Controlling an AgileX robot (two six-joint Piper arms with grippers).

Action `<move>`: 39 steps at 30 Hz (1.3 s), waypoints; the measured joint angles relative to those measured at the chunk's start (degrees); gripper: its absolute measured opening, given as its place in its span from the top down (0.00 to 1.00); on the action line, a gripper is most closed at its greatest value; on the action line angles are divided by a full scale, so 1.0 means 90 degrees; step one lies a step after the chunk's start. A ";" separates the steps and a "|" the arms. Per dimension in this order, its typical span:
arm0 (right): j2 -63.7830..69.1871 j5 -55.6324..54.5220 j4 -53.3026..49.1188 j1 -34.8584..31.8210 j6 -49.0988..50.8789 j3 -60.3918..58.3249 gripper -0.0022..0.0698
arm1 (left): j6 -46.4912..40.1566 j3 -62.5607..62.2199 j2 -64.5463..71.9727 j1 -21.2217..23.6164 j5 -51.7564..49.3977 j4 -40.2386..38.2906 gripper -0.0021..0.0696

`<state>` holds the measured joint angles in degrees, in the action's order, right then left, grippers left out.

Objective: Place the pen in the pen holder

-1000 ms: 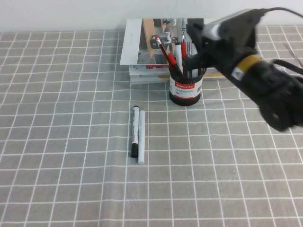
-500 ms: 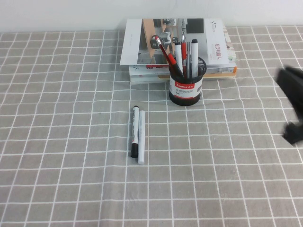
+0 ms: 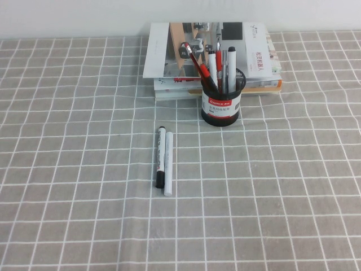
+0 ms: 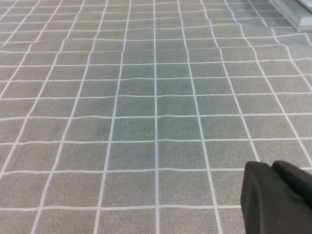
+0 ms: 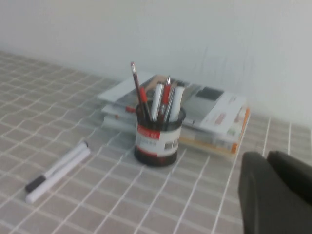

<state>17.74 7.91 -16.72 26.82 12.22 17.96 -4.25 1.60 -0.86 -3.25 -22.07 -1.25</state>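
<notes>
The pen holder point(image 3: 220, 106), a black mesh cup with a white and red label, stands at the back of the table in front of the books. The pen point(image 3: 197, 62), red-capped with a black middle, stands in the holder and leans left among several other pens. Both also show in the right wrist view: the holder point(image 5: 157, 141) and the pen point(image 5: 141, 92). Neither arm shows in the high view. My right gripper point(image 5: 267, 157) is shut and empty, away from the holder. My left gripper point(image 4: 272, 166) is shut and empty over bare tablecloth.
A thick black marker point(image 3: 161, 164) and a plain white pen point(image 3: 168, 165) lie side by side on the checked cloth in front of the holder. A stack of books point(image 3: 169, 56) lies behind the holder against the wall.
My right arm has drawn back from above the holder to the right and left the high view. The pen stays in the holder.
</notes>
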 joint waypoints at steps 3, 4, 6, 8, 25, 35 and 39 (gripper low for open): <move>-0.0105 0.0189 0.0236 -0.0013 0.0010 -0.0211 0.99 | 0.0000 0.0000 0.0000 0.0000 0.0000 0.0000 0.98; -0.0174 0.0261 0.0310 -0.0048 0.0010 -0.0284 0.99 | 0.0000 0.0000 0.0000 0.0000 0.0000 0.0000 0.98; -0.0340 0.0345 0.0454 -0.0245 0.0015 -0.0443 0.99 | 0.0000 0.0000 0.0000 0.0000 0.0000 0.0000 0.98; -0.0536 0.0357 0.0585 -0.0590 0.0015 -0.0650 0.99 | 0.0000 0.0000 0.0000 0.0000 0.0000 0.0000 0.98; -0.1575 0.0149 0.1457 -0.2730 0.0015 -0.2162 0.99 | 0.0000 0.0000 0.0000 0.0000 0.0000 0.0000 0.98; -0.2015 0.1263 0.2169 -0.2902 -0.0590 -0.2170 0.99 | 0.0000 0.0000 0.0000 0.0000 0.0000 0.0000 0.98; -0.2018 0.1435 0.2324 -0.3086 -0.0758 -0.2170 0.99 | 0.0000 0.0000 0.0000 0.0000 0.0000 0.0000 0.98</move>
<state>-0.42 20.83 4.19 -0.96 5.39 -1.57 -4.25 1.60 -0.86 -3.25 -22.07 -1.25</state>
